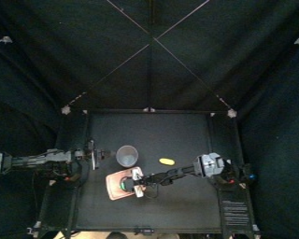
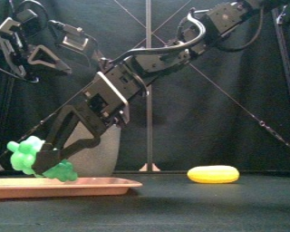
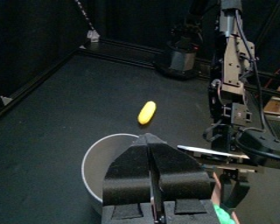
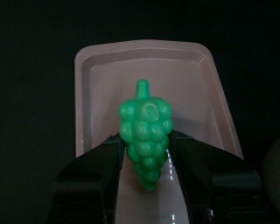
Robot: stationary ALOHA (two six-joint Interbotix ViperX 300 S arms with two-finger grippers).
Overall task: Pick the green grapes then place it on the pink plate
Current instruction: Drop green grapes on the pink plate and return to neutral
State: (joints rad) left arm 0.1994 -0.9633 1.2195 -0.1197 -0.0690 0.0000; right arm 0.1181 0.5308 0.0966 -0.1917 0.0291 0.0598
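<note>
Your right gripper (image 4: 145, 163) — jaws clamped on green grapes (image 4: 143, 127), bunch low over pink plate (image 4: 108, 87); contact with plate unclear. Left gripper (image 3: 156, 171) rests at tabletop (image 1: 177, 131) left side, jaws together, near grey bowl (image 1: 127, 153). Yellow toy (image 2: 213, 174) well apart.

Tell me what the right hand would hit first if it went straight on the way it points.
The pink plate. The right hand holds the green grapes and points down at the plate's floor, so the grapes' tip would likely touch first. How much gap remains is hard to judge.
</note>
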